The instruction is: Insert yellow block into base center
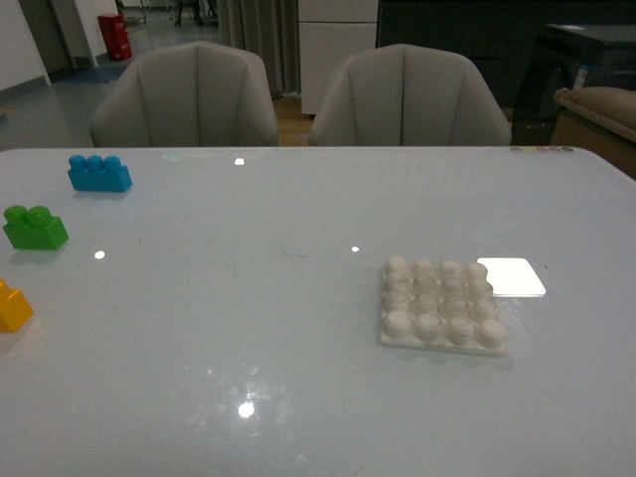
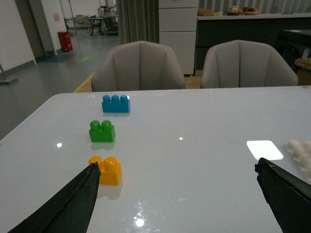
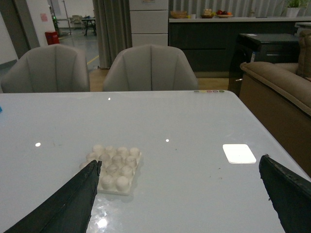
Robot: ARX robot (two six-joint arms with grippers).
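The block looks like light, stiff moulded plastic with smooth, probably rather slippery walls. It is unlikely to be hurt by a firm squeeze. The best hold is likely across two opposite flat sides, below the two studs, so the underside stays free to press onto the base. It stands upright on the surface at the robot's far left, cut by the edge of the front view. It is the nearest in a row, with a green brick and a blue brick beyond it, each apart from the next. The base lies flat to the right of centre, well apart from the block, its studs bare. The left fingers are spread wide and hold nothing. In the left wrist view the block sits just beside the tip of one finger, at the edge of the gap, not in its middle. It appears to lie ahead of the fingers, not touching them, though the depth is hard to judge. The arm would probably need to shift sideways to centre the block before closing. The right fingers are also wide and empty, and the base sits just inside one of them in their own view.
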